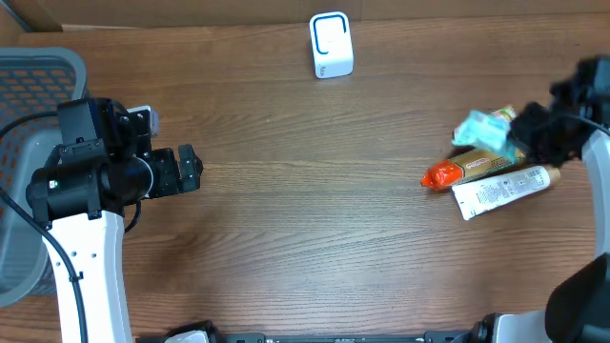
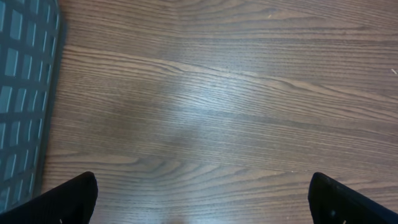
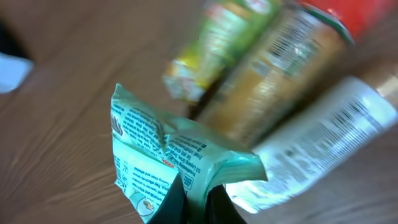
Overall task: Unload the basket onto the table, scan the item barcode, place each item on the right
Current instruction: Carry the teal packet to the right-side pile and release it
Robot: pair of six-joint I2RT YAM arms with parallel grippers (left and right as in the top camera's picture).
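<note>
Teal pkt pinched by its lower edge in R gripper, fingers nearly closed on it. Overhead: pkt sits well right of and below the scanner, far from it. It's off the table. Just below the pkt are a brown tube w/ red cap and a white tube, side by side, touching. Wrist view is blurry, barcodes visible on both tubes. L gripper is well left of and below the scanner, fingers wide, nothing between them. Grey basket at far left edge.
</note>
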